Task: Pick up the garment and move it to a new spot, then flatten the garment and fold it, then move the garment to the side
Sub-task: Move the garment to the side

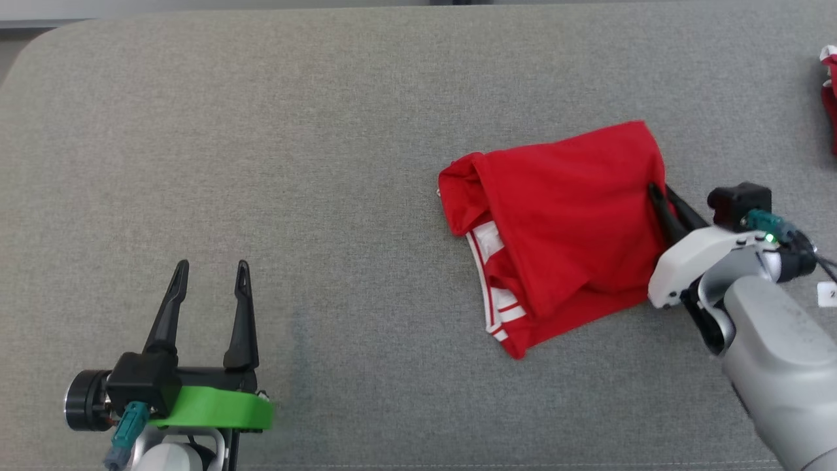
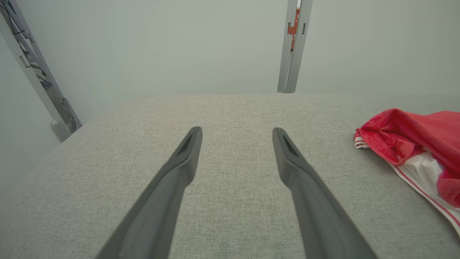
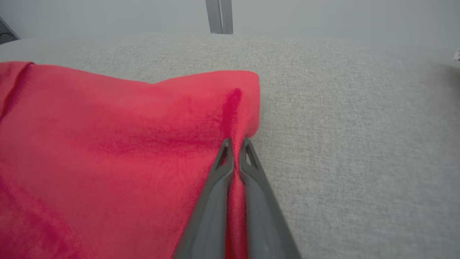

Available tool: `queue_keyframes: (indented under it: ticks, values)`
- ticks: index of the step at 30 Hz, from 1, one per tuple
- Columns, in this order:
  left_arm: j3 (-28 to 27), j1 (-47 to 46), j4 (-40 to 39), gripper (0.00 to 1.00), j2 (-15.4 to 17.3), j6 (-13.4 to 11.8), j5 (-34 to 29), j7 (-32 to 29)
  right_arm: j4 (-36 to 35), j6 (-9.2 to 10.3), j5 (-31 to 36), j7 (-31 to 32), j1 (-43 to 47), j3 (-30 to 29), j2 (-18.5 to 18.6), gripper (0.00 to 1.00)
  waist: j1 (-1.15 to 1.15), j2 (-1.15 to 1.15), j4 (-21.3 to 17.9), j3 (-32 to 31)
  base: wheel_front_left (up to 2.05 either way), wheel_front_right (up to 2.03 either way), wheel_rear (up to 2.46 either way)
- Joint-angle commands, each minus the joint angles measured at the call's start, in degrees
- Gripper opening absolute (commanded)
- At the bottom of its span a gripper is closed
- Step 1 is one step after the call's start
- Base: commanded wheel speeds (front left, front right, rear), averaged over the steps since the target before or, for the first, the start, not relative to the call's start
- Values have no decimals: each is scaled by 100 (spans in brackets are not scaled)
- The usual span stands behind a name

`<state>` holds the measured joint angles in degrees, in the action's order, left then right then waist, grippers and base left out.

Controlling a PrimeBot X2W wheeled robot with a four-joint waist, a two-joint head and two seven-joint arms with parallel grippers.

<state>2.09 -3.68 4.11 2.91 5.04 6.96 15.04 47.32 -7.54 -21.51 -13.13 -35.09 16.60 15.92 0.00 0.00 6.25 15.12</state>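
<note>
The red garment [image 1: 562,229] lies in a loose heap on the right half of the gray surface [image 1: 327,163]. It is bunched and doubled over, not flat. A white band [image 1: 487,261] with red lines peeks out at its lower left side. The right tool [image 1: 657,191] is at the right edge of the garment. Its two fingers are pressed together, and in the right wrist view a thin ridge of red cloth sits between them, so it is pinching the garment. The cloth rises a little at that spot, but most of the garment rests on the surface. The left tool [image 1: 212,268] is far off at the lower left, over bare surface. Its fingers are spread wide and hold nothing. It is well apart from the garment. A small red thing [image 1: 829,98] shows at the far right edge, and I cannot tell what it is. I think the task is only at its start. The grab looks done, but the garment is not lifted or moved to a new spot yet. After that, it has to be laid flat, folded and put to the side. So nearly all of the work is left to do.
</note>
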Motion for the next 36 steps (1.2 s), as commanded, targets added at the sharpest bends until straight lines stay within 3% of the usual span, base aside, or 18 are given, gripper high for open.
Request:
queue_keyframes:
  ticks: [1, 10, 19, 27, 33, 34, 35, 36]
  values:
    - [12, -131, -36, 100, 4, -17, 13, 16, -61, 12, 7, 43, -222, 93, 188, 0, 0, 0, -149, 223, 0, 0, 0]
    - [165, -593, -298, 100, 8, -117, -54, 15, -531, 12, -338, 449, -1535, 712, 1565, 0, 0, 0, -749, 1210, 0, 0, 0]
    - [283, -1179, -484, 100, 94, -24, -330, 16, -751, 12, -910, 658, -2332, 650, 3012, 0, 0, 0, -1252, 2023, 0, 0, 0]
    - [352, -1371, -733, 100, 146, 7, -469, 16, -432, 12, -1265, 884, -2815, 621, 3673, 0, 0, 0, -1454, 2224, 0, 0, 0]
    - [360, -1381, -877, 100, 148, -9, -501, 15, 18, 12, -1312, 926, -3160, 759, 3572, 3, 0, 0, -1461, 2291, 0, 0, 0]
    - [367, -1381, -881, 100, 147, -6, -501, 15, 94, 12, -1283, 898, -3207, 776, 3547, 44, 0, 0, -1445, 2301, 0, 0, 0]
    - [361, -1373, -881, 100, 149, -6, -498, 16, 206, 12, -1263, 926, -3242, 819, 3482, 100, 0, 0, -1432, 2299, 0, 0, 0]
    - [347, -1362, -875, 100, 153, -13, -495, 16, 292, 12, -1230, 950, -3258, 860, 3447, 100, 0, 0, -1420, 2293, 0, 0, 0]
